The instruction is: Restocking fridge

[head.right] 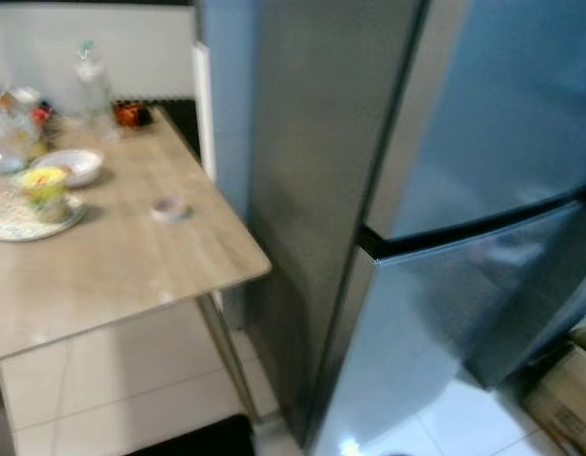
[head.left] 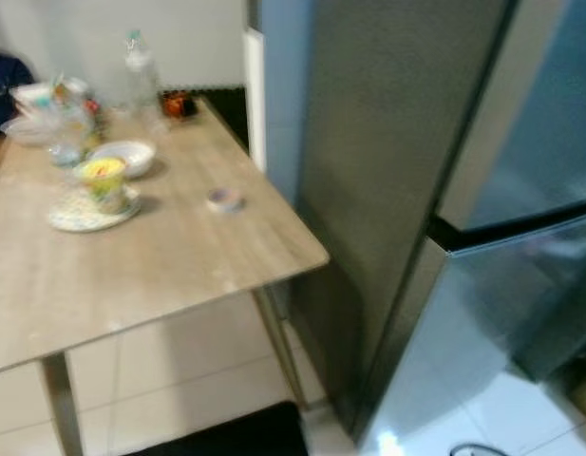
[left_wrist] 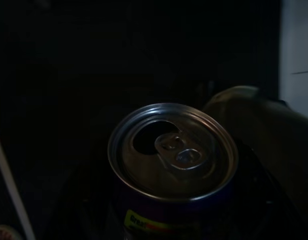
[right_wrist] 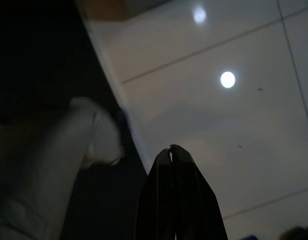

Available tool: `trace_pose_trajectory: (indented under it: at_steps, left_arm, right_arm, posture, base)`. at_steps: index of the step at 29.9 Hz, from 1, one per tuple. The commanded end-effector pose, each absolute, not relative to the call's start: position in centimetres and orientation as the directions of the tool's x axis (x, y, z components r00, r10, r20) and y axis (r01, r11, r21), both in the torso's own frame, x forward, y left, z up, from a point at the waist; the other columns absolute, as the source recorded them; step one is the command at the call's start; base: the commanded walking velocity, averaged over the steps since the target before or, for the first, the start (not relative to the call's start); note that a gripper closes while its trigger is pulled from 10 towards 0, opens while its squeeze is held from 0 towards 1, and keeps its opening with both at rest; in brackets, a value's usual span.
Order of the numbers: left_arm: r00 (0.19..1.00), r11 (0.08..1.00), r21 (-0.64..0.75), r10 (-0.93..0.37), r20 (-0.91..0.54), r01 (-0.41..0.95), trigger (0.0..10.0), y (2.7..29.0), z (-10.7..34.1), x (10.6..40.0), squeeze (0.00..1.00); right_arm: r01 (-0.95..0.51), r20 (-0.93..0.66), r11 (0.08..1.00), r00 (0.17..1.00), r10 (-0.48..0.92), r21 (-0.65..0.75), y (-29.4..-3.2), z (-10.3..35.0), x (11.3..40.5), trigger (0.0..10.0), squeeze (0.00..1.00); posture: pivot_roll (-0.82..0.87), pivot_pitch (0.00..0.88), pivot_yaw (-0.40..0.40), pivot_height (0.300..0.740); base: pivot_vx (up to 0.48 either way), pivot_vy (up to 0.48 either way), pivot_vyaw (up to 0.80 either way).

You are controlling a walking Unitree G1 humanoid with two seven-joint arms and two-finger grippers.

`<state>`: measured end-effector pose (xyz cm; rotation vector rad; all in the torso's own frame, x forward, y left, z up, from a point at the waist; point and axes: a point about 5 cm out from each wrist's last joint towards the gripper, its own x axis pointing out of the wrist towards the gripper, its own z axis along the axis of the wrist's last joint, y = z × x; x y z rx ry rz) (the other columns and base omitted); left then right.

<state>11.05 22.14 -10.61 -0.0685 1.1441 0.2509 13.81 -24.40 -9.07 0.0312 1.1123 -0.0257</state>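
A tall grey fridge (head.left: 406, 190) stands to the right of the table, both its doors closed; the lower door (head.left: 482, 323) reflects the floor. In the dark left wrist view a drink can (left_wrist: 172, 155) with a silver top and an opened tab hole sits upright, very close, with my left gripper (left_wrist: 173, 215) shut around its dark blue body. My right gripper (right_wrist: 170, 150) hangs low over white floor tiles, its two black fingers pressed together with nothing between them.
A wooden table (head.left: 179, 256) on the left carries a clear bottle (head.left: 141, 71), a white bowl (head.left: 126, 154), a yellow cup (head.left: 104, 180) on a plate and a small tape roll (head.left: 223, 199). A black mat (head.left: 226, 435) lies below. A cardboard box (head.right: 568, 399) sits at the lower right.
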Motion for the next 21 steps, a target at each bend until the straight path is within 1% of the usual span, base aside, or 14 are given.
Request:
trace_pose_trajectory:
  at_steps: [1, 7, 12, 18, 20, 21]
  left_arm:
    - [0.379, 0.972, 0.08, 0.16, -0.912, -0.22, 10.0, 22.2, -10.7, 10.8, 0.0]
    - [0.374, 0.972, 0.084, 0.164, -0.913, -0.221, 10.0, 22.3, -10.7, 10.6, 0.0]
    - [0.374, 0.967, 0.082, 0.17, -0.912, -0.239, 10.0, 22.3, -10.7, 10.6, 0.0]
    - [0.384, 0.968, 0.068, 0.16, -0.909, -0.242, 10.0, 22.1, -10.7, 10.8, 0.0]
    - [0.384, 0.973, 0.071, 0.153, -0.911, -0.22, 10.0, 22.0, -10.7, 10.8, 0.0]
    - [0.382, 0.975, 0.068, 0.146, -0.912, -0.21, 10.0, 21.9, -10.7, 10.8, 0.0]
  right_arm:
    - [0.036, -0.89, 0.999, 0.455, -0.005, 0.013, -24.5, -8.9, 14.1, 10.0, 0.0]
    - [0.018, -0.877, 0.999, 0.479, 0.027, 0.04, -24.2, -8.7, 14.7, 10.0, 0.0]
    - [0.029, -0.869, 1.0, 0.495, -0.006, 0.01, -24.9, -8.4, 15.1, 10.0, 0.0]
    - [0.023, -0.868, 1.0, 0.496, -0.011, 0.001, -25.0, -8.3, 15.2, 10.0, 0.0]
    - [0.023, -0.867, 1.0, 0.498, -0.011, 0.001, -25.1, -8.3, 15.3, 10.0, 0.0]
    - [0.023, -0.867, 1.0, 0.499, -0.011, 0.001, -25.1, -8.3, 15.3, 10.0, 0.0]
  posture:
    - [-0.09, 0.0, -0.011, 0.74]
    - [-0.09, 0.0, -0.01, 0.74]
    - [-0.1, 0.0, -0.008, 0.74]
    - [-0.1, 0.0, -0.008, 0.74]
    - [-0.1, 0.0, -0.011, 0.74]
    - [-0.1, 0.0, -0.011, 0.74]
  base:
    - [0.0, -0.469, 0.0]
    - [0.0, -0.413, 0.0]
    - [0.0, 0.0, 0.0]
    - [0.0, 0.0, 0.0]
    - [0.0, 0.0, 0.0]
    - [0.0, -0.48, 0.0]
